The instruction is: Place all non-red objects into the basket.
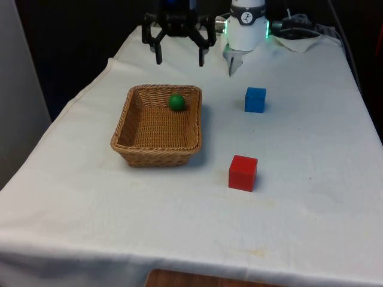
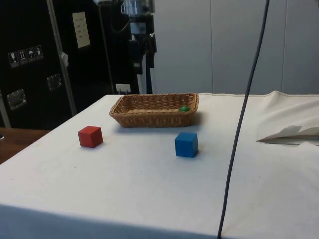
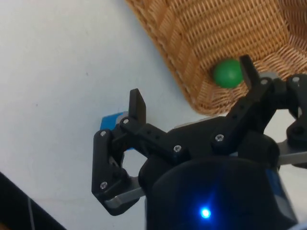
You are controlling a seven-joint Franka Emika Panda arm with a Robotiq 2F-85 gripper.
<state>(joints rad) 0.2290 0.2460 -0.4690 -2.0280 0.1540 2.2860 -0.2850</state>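
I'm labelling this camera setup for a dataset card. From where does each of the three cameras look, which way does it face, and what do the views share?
Front view: looks along the table at the wicker basket, blue cube and red cube; the open hand hangs above the basket.
Side view: from the table's side, facing dark cabinets; the hand hangs above the basket.
Wrist view: looks down past the hand at the basket's rim and the green ball.
Shared: basket, ball and blue cube appear in all three.

Green ball (image 1: 176,101) inside wicker basket (image 1: 157,150), blue cube (image 1: 255,99) and red cube (image 1: 243,173) on desk (image 1: 311,197), pincer (image 1: 179,60) spread wide above.
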